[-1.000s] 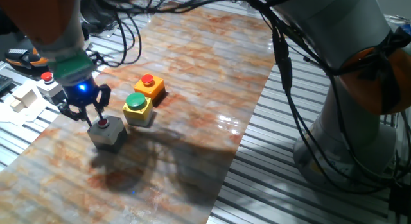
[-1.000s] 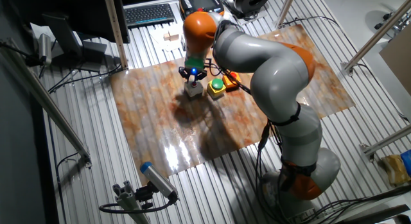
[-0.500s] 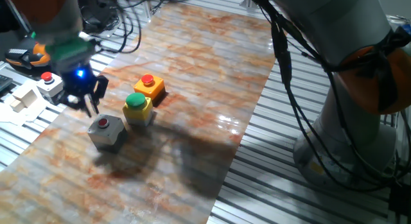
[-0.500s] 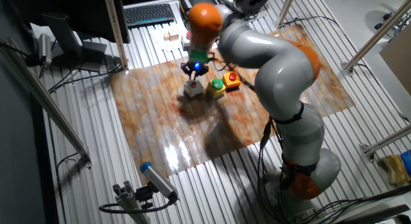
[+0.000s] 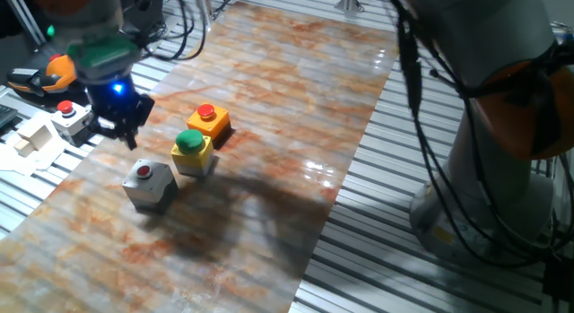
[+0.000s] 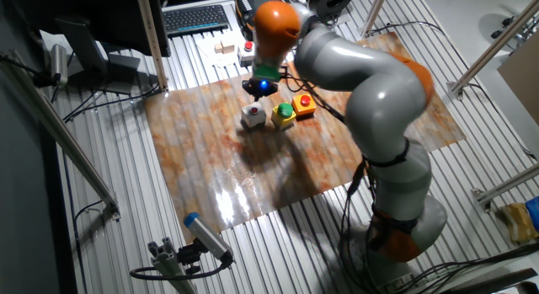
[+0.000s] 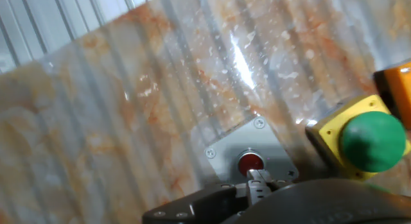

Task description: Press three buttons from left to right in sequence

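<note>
Three button boxes stand in a row on the marbled mat: a grey box (image 5: 148, 184) with a small red button, a yellow box (image 5: 194, 154) with a larger green button, and an orange box (image 5: 209, 121) with a red button. My gripper (image 5: 124, 138) hangs in the air above and just behind the grey box, touching nothing. In the other fixed view the gripper (image 6: 259, 90) is above the grey box (image 6: 253, 116), with the yellow box (image 6: 284, 115) and orange box (image 6: 304, 104) to its right. In the hand view the fingertips (image 7: 257, 180) sit together over the grey box (image 7: 226, 153).
A light-grey box with a red button (image 5: 67, 117) and white blocks (image 5: 31, 138) lie off the mat to the left. A keyboard (image 6: 195, 18) lies beyond the mat. The arm's base (image 5: 502, 169) stands to the right. Slatted metal table (image 5: 377, 259) surrounds the mat.
The gripper has lifted off the grey box's red button and moved up and back, away from it. The boxes have not moved.
</note>
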{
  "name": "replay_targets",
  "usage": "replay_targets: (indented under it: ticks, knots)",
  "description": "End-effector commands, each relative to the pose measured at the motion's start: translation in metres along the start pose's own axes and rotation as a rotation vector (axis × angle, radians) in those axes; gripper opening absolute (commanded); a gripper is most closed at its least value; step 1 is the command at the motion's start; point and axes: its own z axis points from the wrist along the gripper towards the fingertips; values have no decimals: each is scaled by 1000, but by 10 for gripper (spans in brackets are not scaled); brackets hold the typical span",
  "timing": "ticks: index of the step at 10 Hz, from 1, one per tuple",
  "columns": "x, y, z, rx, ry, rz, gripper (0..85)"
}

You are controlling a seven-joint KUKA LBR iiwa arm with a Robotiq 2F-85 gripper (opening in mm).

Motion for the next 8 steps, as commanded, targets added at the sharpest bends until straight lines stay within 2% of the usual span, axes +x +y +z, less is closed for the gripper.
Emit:
replay_targets:
  ticks: [1, 3, 5, 8]
  knots:
    - [0, -1, -1, -4, -16, 7, 0]
    - [-3, -1, 0, 8, -26, 4, 0]
    - [1, 7, -1, 25, -24, 6, 0]
    - [3, 13, -1, 14, 21, 35, 0]
